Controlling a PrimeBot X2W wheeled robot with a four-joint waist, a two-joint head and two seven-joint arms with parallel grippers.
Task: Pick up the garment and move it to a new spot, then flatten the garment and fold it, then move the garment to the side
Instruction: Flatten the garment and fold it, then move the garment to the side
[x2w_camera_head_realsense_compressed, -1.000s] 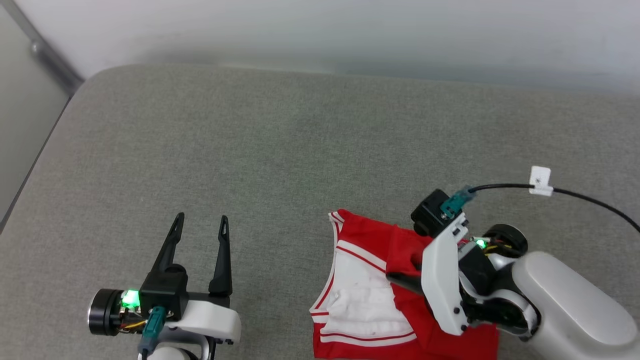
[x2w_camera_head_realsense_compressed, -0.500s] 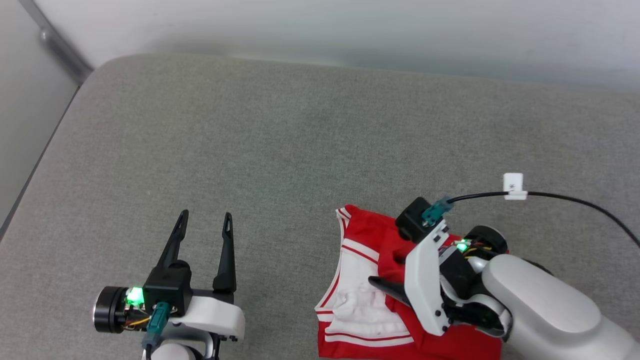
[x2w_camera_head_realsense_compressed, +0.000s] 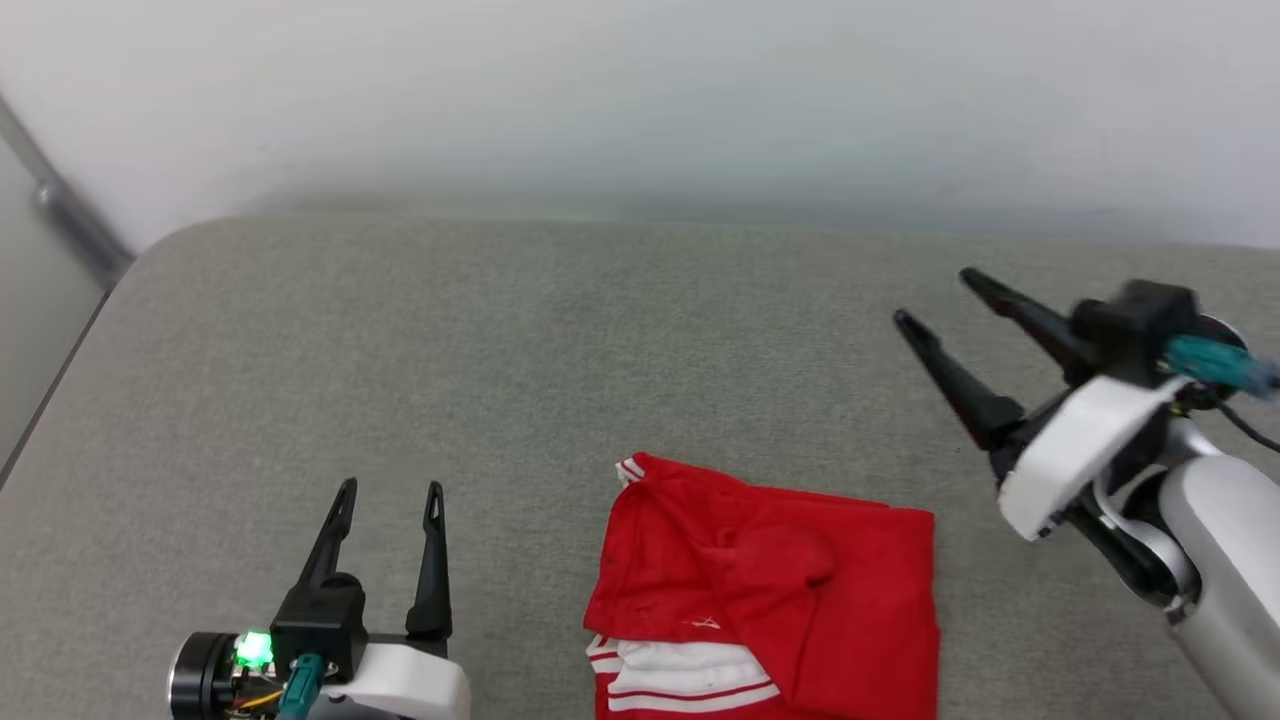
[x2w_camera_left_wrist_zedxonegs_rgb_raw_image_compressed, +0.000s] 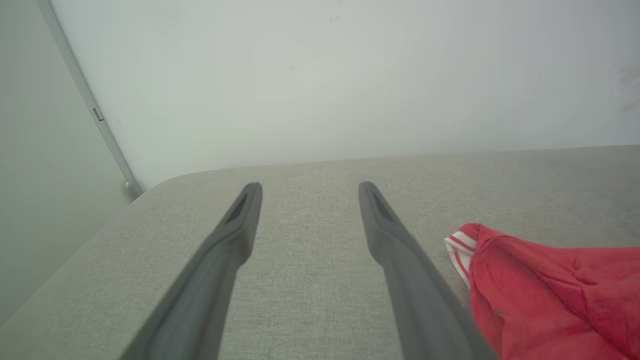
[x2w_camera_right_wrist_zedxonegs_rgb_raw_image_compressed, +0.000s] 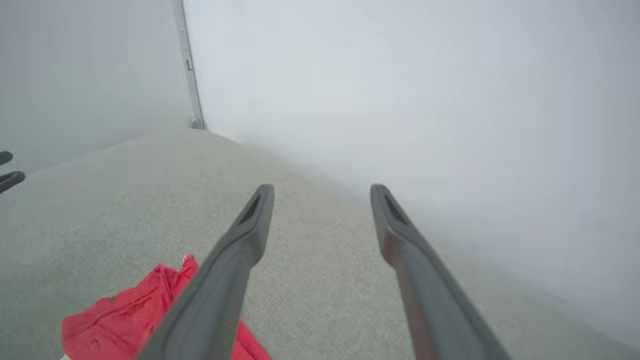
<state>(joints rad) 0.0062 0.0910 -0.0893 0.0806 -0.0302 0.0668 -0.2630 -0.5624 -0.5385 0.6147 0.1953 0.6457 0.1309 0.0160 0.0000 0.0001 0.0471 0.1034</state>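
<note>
The garment, red with white striped trim, lies folded on the grey cushioned surface near its front edge; its lettering is hidden. In the left wrist view the garment lies to the right of my fingers, and in the right wrist view the garment sits at the lower left. My left gripper stands open at the lower left, well left of the garment, and the left gripper has nothing between its fingers. My right gripper is open, lifted up and to the right of the garment; the right gripper is empty.
A pale wall runs along the back of the surface. A grey metal strip comes down at the far left corner. The surface's left edge runs along a pale upright panel.
My right gripper has opened, let go of the garment and lifted away up and to the right. The red top layer now covers the white part. The head camera has shifted.
</note>
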